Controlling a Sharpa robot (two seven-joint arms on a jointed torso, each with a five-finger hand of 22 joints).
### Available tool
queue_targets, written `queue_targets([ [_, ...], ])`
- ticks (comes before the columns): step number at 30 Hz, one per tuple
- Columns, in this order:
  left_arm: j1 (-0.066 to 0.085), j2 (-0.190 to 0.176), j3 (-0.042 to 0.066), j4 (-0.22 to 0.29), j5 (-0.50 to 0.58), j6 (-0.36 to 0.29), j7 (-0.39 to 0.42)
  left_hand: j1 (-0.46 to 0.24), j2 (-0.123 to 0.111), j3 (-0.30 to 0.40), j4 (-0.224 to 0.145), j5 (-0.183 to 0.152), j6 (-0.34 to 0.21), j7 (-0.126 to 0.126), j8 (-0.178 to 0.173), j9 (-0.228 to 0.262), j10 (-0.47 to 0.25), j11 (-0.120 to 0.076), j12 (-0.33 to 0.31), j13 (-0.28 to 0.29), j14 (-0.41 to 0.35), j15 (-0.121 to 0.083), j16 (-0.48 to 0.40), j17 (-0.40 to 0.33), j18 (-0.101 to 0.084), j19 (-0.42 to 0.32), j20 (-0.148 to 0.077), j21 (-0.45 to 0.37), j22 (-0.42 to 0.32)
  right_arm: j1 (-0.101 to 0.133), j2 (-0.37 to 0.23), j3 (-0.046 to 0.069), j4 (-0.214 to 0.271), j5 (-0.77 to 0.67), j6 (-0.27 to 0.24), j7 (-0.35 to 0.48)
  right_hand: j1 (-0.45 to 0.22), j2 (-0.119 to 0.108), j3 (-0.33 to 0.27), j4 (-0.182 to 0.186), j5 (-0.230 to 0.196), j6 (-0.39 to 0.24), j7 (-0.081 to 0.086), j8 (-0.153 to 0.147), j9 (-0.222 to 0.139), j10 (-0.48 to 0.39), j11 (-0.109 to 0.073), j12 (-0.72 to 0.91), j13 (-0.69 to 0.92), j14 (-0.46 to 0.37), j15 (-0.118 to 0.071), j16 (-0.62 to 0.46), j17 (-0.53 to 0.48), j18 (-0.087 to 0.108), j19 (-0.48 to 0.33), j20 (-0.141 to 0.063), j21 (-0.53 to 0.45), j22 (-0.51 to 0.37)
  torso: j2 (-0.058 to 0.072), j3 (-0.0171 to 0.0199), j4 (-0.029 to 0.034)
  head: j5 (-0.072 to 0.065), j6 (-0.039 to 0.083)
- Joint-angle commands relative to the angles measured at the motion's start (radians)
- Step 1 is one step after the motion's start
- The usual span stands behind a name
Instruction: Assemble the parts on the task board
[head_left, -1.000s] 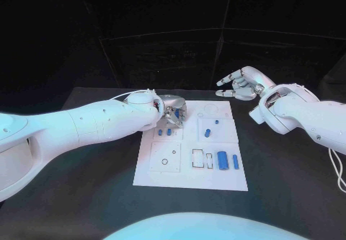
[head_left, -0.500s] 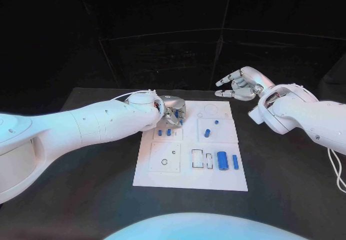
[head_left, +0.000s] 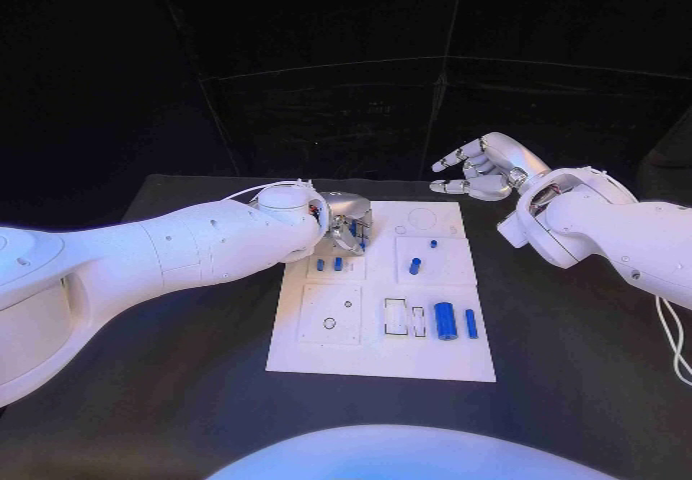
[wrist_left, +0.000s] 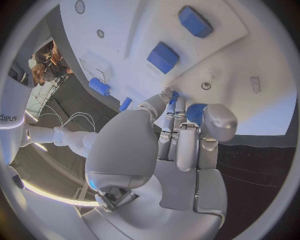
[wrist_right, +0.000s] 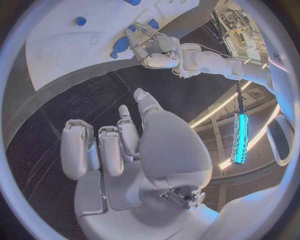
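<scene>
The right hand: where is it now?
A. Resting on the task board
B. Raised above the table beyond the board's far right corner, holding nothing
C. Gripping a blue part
B: the right hand hangs off the task board, fingers apart and empty.

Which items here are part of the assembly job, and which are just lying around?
Job:
task board
blue parts on it, e.g. large cylinder, slim one, one mid-board
left hand, holding a small blue part

Not in use:
right hand, raised off the board
black table
</scene>
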Motion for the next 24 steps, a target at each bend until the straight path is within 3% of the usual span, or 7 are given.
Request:
queue_targets([
  [1, -0.002, -0.019, 0.000, 0.020, -0.006, -0.037, 0.009, -0.005, 0.002, 0.013, -0.004, -0.004, 0.006, 0.003, -0.007, 0.000, 0.009, 0.000, -0.012, 0.001, 0.027, -0.008, 0.005, 0.003, -0.013, 0.005, -0.003, 0.010, 0.007, 0.002, 0.001, 0.001, -0.001, 0.001, 0.004, 0.010, 0.001, 0.009, -0.001, -0.004, 0.004, 0.005, 0.000, 0.001, 0.000, -0.007, -0.002, 0.000, 0.052, 0.070, -0.003, -0.004, 0.111, 0.002, -0.004, -0.002, -0.006, 0.001, -0.001, -0.0004, 0.0015, -0.002, 0.003],
  [8, 0.000, -0.057, 0.038, 0.063, 0.023, -0.069, 0.009, -0.012, -0.004, 0.028, -0.011, -0.005, 0.014, 0.005, -0.016, 0.001, 0.019, 0.001, -0.028, 0.001, 0.028, -0.007, 0.005, 0.001, -0.015, 0.007, -0.003, 0.022, 0.022, 0.002, 0.000, 0.001, -0.004, 0.001, 0.004, 0.009, 0.001, 0.009, -0.001, -0.004, 0.004, 0.005, 0.000, 0.001, 0.000, -0.007, -0.002, 0.000, 0.052, 0.070, -0.003, -0.004, 0.111, 0.002, -0.004, -0.002, -0.006, 0.001, 0.000, -0.0001, 0.0003, 0.002, 0.009],
  [13, 0.001, -0.092, 0.063, 0.096, 0.073, -0.052, -0.010, -0.015, -0.006, 0.034, -0.013, -0.005, 0.018, 0.006, -0.019, 0.001, 0.025, 0.002, -0.033, 0.002, 0.027, -0.007, 0.004, -0.004, -0.015, 0.007, -0.003, 0.024, 0.025, 0.002, 0.000, 0.001, -0.004, 0.001, 0.004, 0.008, 0.002, 0.009, -0.001, -0.004, 0.006, 0.006, 0.000, 0.001, 0.000, -0.006, -0.002, 0.001, 0.052, 0.070, -0.003, -0.004, 0.111, 0.002, -0.004, -0.002, -0.006, 0.001, -0.001, 0.0001, 0.0021, 0.004, 0.010],
  [17, 0.004, -0.121, 0.070, 0.117, 0.109, -0.028, -0.025, -0.018, -0.007, 0.035, -0.013, -0.005, 0.020, 0.006, -0.021, 0.001, 0.028, 0.002, -0.036, 0.002, 0.027, -0.007, 0.002, -0.008, -0.016, 0.007, -0.003, 0.027, 0.028, 0.002, -0.001, 0.001, -0.004, 0.001, 0.004, 0.008, 0.002, 0.009, -0.001, -0.004, 0.006, 0.006, 0.000, 0.001, 0.000, -0.006, -0.002, 0.001, 0.052, 0.070, -0.003, -0.004, 0.111, 0.002, -0.004, -0.002, -0.006, 0.001, -0.001, 0.0002, 0.0030, 0.005, 0.009],
  [24, 0.006, -0.165, 0.073, 0.138, 0.129, 0.040, -0.049, -0.037, -0.020, 0.035, -0.011, -0.005, 0.026, 0.005, -0.028, 0.001, 0.036, 0.001, -0.049, 0.002, 0.026, -0.007, 0.000, -0.015, -0.016, 0.006, -0.002, 0.030, 0.033, 0.002, -0.001, 0.001, -0.006, 0.001, 0.005, 0.006, 0.002, 0.009, -0.001, -0.004, 0.006, 0.006, 0.000, 0.001, 0.000, -0.006, -0.002, 0.001, 0.052, 0.070, -0.003, -0.004, 0.111, 0.002, -0.004, -0.002, -0.006, 0.001, 0.000, -0.0001, 0.0006, 0.008, 0.010],
])
